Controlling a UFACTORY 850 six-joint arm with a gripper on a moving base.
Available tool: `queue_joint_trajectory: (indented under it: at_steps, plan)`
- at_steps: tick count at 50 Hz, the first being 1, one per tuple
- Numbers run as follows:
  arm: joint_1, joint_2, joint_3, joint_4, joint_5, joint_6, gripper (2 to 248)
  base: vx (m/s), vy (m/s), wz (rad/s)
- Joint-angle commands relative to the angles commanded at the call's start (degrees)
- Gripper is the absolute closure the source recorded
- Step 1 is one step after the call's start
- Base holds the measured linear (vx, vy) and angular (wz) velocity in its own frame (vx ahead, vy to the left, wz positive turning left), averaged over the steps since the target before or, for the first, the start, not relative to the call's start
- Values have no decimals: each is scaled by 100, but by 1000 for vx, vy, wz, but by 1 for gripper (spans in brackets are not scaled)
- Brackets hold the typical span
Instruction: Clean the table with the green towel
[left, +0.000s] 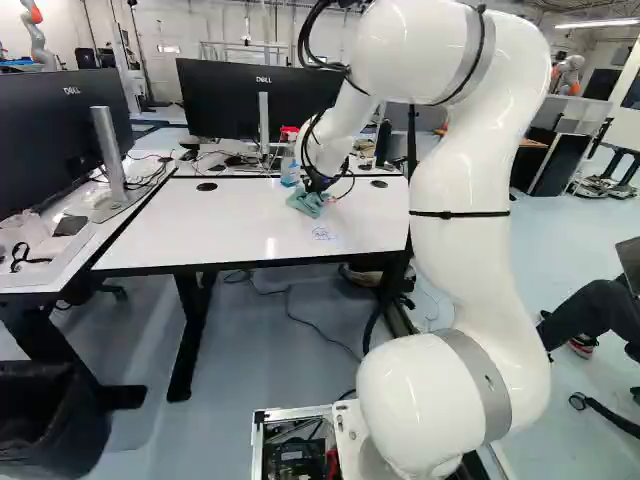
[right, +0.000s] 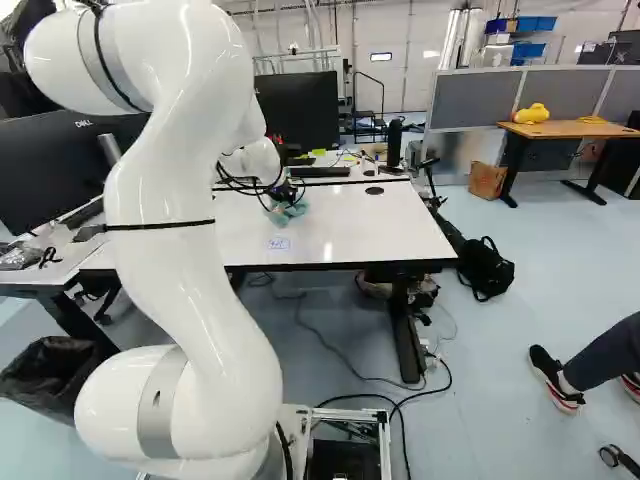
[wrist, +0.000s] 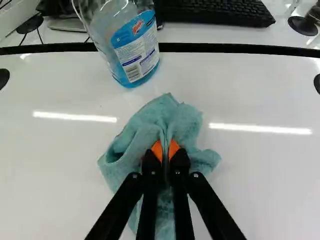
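- Your gripper (left: 317, 184) is over the tabletop (left: 160, 235), reaching down to the green towel (left: 307, 202).
- In the wrist view you can see the gripper (wrist: 166, 150) pinching a bunched fold of the towel, with an orange pad (wrist: 157, 150) on each side of the cloth.
- The towel is crumpled, its loose folds spreading around the fingertips and against the tabletop. You have it between the tabletop's left and right edges, nearer the far edge than the near one, and away from all four corners.
- Just beyond the towel, toward the far edge, you have a clear bottle (wrist: 132, 55) of blue liquid with a blue and white label. It stands upright on the tabletop, near the towel but apart from it.
- Between the towel and the near edge, you can see a small blue marking (left: 322, 233) on the tabletop.
- Two round black inserts sit near the far edge: one toward the far left corner (left: 207, 186), the other toward the far right corner (left: 379, 183).
- Past the far edge, on the next desk, you have a black keyboard (wrist: 215, 11) and a black monitor (left: 225, 98).
- Beside the tabletop's left edge, another desk holds a second monitor (left: 50, 130).
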Motion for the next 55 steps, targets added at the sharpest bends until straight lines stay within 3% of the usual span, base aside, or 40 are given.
queue_joint_trajectory:
  at_steps: [21, 41, 55]
  plan:
    - [245, -81, -108, 0, 0, 0, 215, 0, 0, 0]
    - [348, 341, 446, 0, 0, 0, 215, 0, 0, 0]
    - [313, 671, 868, 0, 0, 0, 215, 0, 0, 0]
